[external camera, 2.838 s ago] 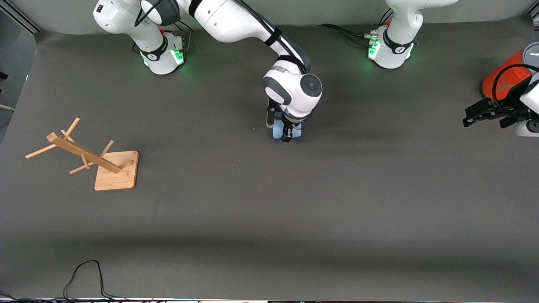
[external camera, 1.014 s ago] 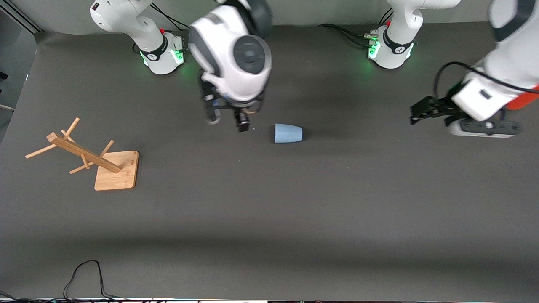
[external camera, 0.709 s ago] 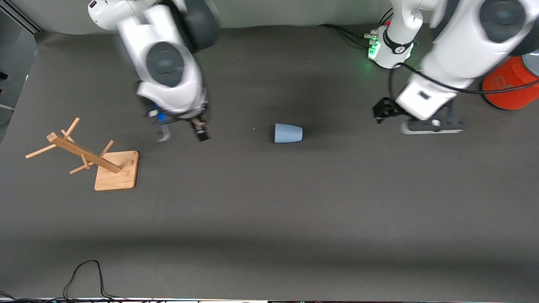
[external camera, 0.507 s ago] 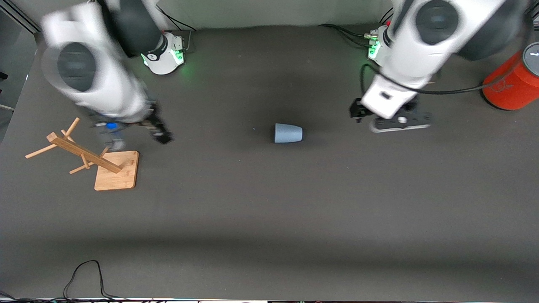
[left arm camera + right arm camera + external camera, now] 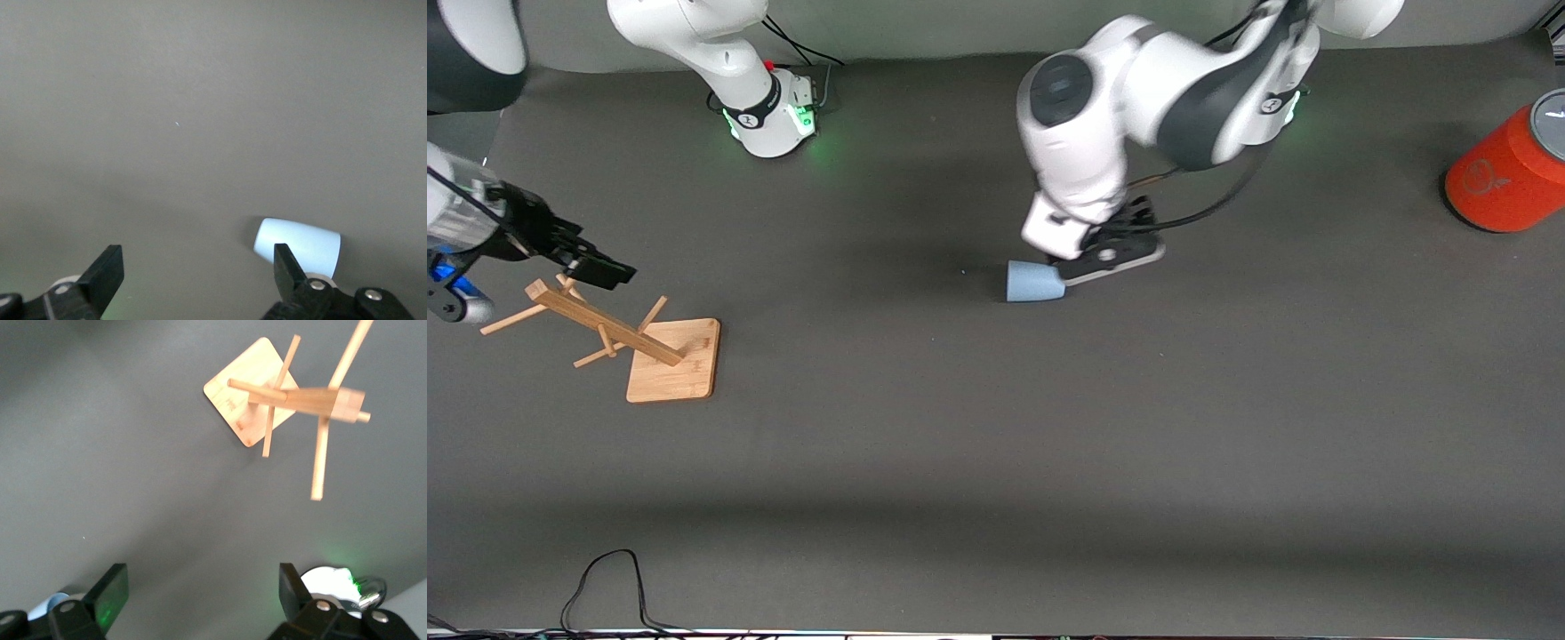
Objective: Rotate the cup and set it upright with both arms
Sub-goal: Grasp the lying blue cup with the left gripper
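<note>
The pale blue cup [image 5: 1034, 282] lies on its side in the middle of the table. My left gripper [image 5: 1069, 263] hangs well above it, toward the left arm's end, open and empty. In the left wrist view the cup [image 5: 300, 243] lies just past one fingertip [image 5: 285, 263], outside the open gap of the left gripper [image 5: 197, 270]. My right gripper [image 5: 532, 283] is open and empty, up over the wooden rack at the right arm's end. In the right wrist view the right gripper [image 5: 200, 590] is wide open with nothing between its fingers.
A wooden peg rack [image 5: 605, 324] on a square base stands near the right arm's end; it also shows in the right wrist view [image 5: 293, 397]. A large orange cylinder [image 5: 1507, 182] with a grey lid stands at the left arm's end. A black cable [image 5: 609, 578] lies at the near edge.
My right gripper let go of the cup and swung away to over the rack. My left arm swung in from the orange cylinder to well above the cup. The cup has not moved.
</note>
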Controlling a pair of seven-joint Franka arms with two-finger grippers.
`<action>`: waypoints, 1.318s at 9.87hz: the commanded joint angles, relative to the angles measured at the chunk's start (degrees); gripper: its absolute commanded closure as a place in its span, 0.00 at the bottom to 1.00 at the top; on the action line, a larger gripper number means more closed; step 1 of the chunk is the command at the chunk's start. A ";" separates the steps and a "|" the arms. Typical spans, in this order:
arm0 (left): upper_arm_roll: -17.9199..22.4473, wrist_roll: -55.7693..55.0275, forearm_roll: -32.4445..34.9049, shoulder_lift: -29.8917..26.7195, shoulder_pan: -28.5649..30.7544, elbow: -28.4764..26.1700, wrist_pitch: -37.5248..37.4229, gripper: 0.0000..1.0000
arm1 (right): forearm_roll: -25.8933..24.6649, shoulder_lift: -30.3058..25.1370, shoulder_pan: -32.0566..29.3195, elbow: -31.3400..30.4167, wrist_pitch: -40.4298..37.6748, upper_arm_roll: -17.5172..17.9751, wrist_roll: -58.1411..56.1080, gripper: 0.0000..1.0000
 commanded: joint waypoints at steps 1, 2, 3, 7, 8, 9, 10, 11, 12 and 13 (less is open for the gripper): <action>1.00 -9.27 5.34 12.09 -7.67 7.46 -2.27 0.00 | -0.07 -1.76 -6.87 -1.94 3.27 4.75 -11.44 0.00; 1.09 -12.52 7.19 16.83 -10.13 10.87 -3.15 0.00 | -0.07 -1.76 -9.25 -2.38 5.20 5.63 -17.15 0.00; 1.18 -13.77 8.43 21.41 -11.29 15.52 -4.81 0.00 | -0.07 -2.71 -10.93 -4.12 7.83 5.99 -22.43 0.00; 1.53 -13.88 10.28 30.76 -15.08 20.93 -7.20 0.00 | -0.15 -5.01 -10.59 -8.44 13.99 6.08 -30.27 0.00; 1.62 -13.87 10.63 31.38 -15.69 20.93 -7.20 0.05 | -0.15 -5.01 -10.59 -8.44 14.97 5.91 -33.09 0.00; 1.62 -13.87 11.07 31.38 -15.70 21.10 -8.07 0.42 | -0.15 -5.01 -10.51 -8.27 15.15 5.91 -33.12 0.00; 1.71 -13.70 11.08 31.30 -15.35 21.36 -8.51 0.89 | -0.15 -5.01 -10.51 -8.10 15.07 5.91 -33.12 0.00; 1.79 -13.18 11.08 31.21 -14.74 21.36 -8.34 1.00 | -0.15 -5.01 -10.51 -8.09 15.07 5.91 -33.12 0.00; 1.79 -12.65 11.16 30.95 -14.03 21.36 -8.52 1.00 | -0.15 -4.92 -10.51 -8.01 15.07 5.99 -33.21 0.00; 1.71 -11.86 11.08 30.68 -13.77 21.97 -9.65 1.00 | -0.24 -5.01 -10.51 -7.92 15.07 5.99 -33.38 0.00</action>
